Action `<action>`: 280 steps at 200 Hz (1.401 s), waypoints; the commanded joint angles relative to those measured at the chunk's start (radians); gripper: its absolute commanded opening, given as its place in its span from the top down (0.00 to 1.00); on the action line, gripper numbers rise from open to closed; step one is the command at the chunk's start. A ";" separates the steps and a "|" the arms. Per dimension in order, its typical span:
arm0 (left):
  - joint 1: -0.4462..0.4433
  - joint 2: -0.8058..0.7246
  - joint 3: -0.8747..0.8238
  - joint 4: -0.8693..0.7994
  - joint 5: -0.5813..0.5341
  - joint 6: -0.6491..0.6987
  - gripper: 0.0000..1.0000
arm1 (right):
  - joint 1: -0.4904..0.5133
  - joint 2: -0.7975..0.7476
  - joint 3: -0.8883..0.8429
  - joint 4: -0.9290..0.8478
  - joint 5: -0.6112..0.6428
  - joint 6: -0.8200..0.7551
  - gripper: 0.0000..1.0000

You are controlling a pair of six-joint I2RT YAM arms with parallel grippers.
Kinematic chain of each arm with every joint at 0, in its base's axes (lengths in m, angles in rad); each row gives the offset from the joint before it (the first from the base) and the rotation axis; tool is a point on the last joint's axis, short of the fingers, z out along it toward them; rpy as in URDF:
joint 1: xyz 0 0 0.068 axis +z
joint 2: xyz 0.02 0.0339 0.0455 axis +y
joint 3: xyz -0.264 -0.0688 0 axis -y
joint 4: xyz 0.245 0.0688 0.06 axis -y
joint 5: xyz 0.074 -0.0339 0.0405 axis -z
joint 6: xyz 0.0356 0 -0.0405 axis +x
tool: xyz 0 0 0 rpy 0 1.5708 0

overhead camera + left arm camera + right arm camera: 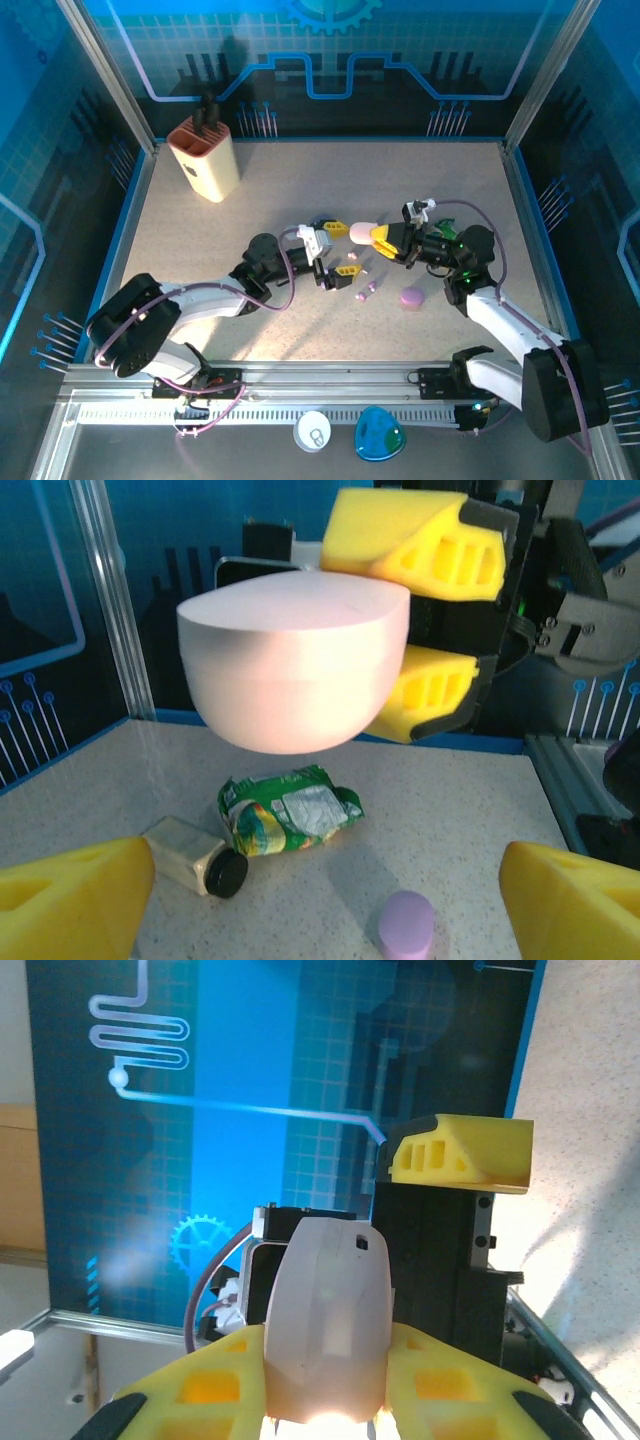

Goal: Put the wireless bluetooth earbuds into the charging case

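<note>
The speckled table (430, 180) sat inside blue walls, a tan block (203, 158) at ten o'clock. Over its middle the right gripper (376, 236) was clamped on a pink case (295, 665), held clear of the tabletop. The left gripper (340, 249) faced it from nine o'clock, its fingers (70, 900) spread wide, holding nothing and touching nothing. The buds (371, 288) lay loose on the table at about six o'clock of the case, near a lavender case (411, 297) (at four o'clock). The pink lid looked shut, and passing the case to the left gripper was probably the step. The left fingers should close squarely round the whole case, slowly, lest the smooth shell slip.
</note>
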 commanded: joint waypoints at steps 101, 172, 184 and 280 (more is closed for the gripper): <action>-0.003 0.098 0.135 0.120 0.096 -0.049 0.36 | -0.009 -0.033 -0.058 0.044 -0.018 0.065 0.84; -0.002 0.124 0.161 0.120 0.121 -0.081 0.41 | -0.015 -0.032 -0.068 0.082 -0.005 0.069 0.84; -0.002 0.126 0.161 0.127 0.121 -0.089 0.43 | -0.015 -0.026 -0.070 0.100 -0.003 0.076 0.84; -0.002 0.108 0.138 0.132 0.120 -0.102 0.46 | -0.016 -0.032 -0.070 0.065 -0.005 0.049 0.84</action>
